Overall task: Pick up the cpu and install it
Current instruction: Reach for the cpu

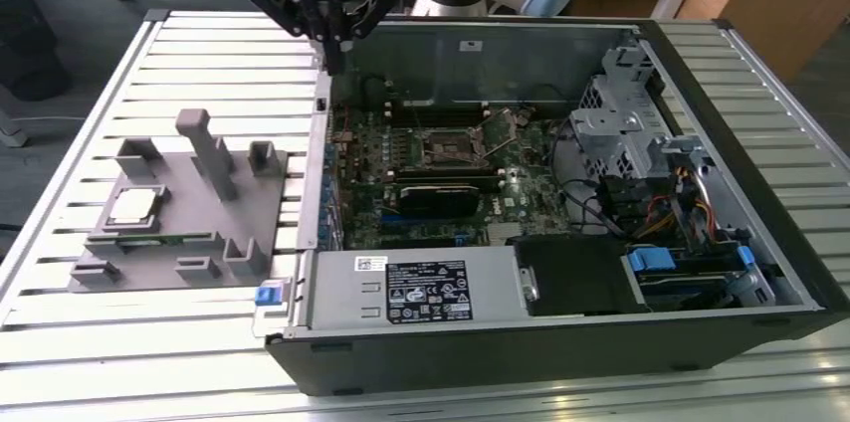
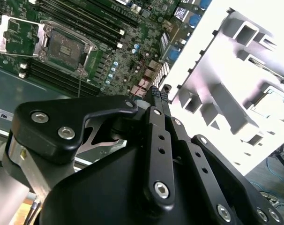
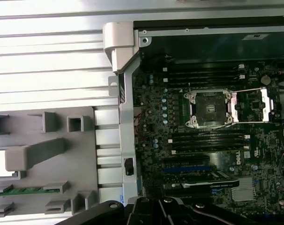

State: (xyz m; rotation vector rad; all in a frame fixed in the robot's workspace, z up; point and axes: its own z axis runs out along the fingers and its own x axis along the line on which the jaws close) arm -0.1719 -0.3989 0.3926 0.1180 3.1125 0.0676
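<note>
Ribbed metal table (image 1: 133,347), square silvery cpu (image 1: 133,206) in grey fixture (image 1: 149,273) (matte plastic), black tool (image 1: 334,44) closed, empty.

On worktop (image 1: 80,342), toward the exterior view's left: fixture (image 1: 199,233) with cpu (image 1: 133,207) lying on it. Right of it: case (image 1: 531,362), motherboard (image 1: 439,163) inside. Above case's far left corner: pincer (image 1: 332,42).

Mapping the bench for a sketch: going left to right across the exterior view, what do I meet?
Silvery-white square cpu → small blue tab → open metal processor socket → grey metal drive cage.
</note>
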